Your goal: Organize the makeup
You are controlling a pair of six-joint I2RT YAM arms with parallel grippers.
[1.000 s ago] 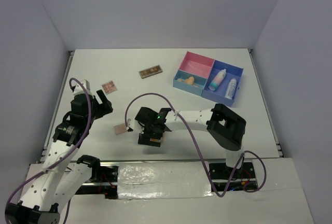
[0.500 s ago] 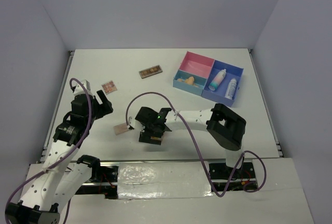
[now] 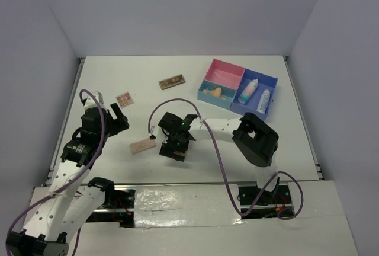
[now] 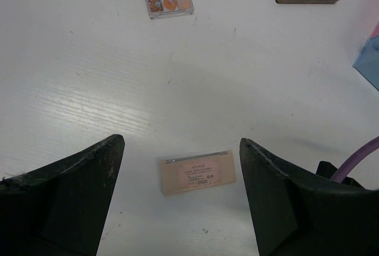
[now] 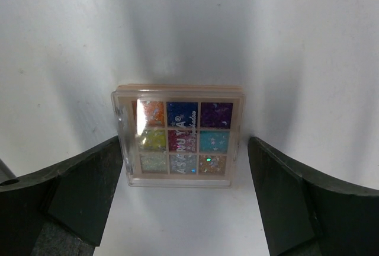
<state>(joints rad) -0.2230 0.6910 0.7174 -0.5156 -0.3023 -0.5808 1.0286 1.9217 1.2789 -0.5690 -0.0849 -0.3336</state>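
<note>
My right gripper (image 5: 185, 140) is open and straddles a square multicolour palette (image 5: 179, 136) that lies flat on the table. Its left edge is next to my left finger (image 5: 89, 191), with a gap to the right finger. In the top view the right gripper (image 3: 175, 149) hides this palette. My left gripper (image 4: 182, 143) is open and empty above a pink palette (image 4: 197, 172), which also shows in the top view (image 3: 142, 146). A brown palette (image 3: 172, 82) and a small orange-toned square palette (image 3: 124, 99) lie farther back. Peach sponges (image 3: 212, 92) and two white bottles (image 3: 249, 90) sit in the tray.
The pink-and-blue compartment tray (image 3: 225, 69) stands at the back right, and its blue corner shows in the left wrist view (image 4: 370, 60). The left gripper (image 3: 115, 117) hovers at the left side. White walls close the table at the back and on both sides.
My right arm has drawn its wrist back and turned the gripper, still over the same spot. The pink palette has not moved. The left arm has not moved.
</note>
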